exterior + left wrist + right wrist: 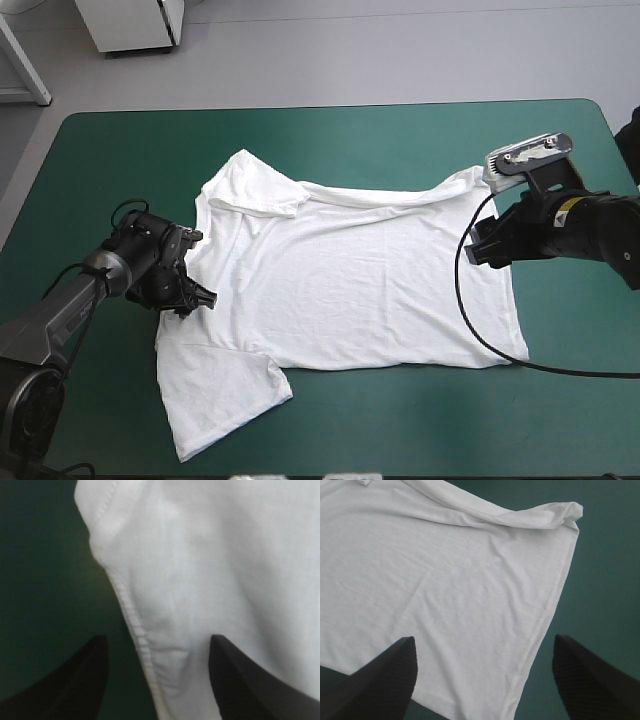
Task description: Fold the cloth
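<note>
The T-shirt [350,290] is lying spread flat across the middle of the teal-green cover [330,135], its far sleeve folded over. The left gripper [203,296] is standing open astride the shirt's stitched left edge, gripping nothing. The right gripper [478,245] is hovering wide open over the right edge, likewise empty.

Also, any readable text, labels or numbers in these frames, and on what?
Nothing here can be read.
Yellow sticker on the right arm: too small to read.
T-shirt: plain white, no print or tag showing in any view.
</note>
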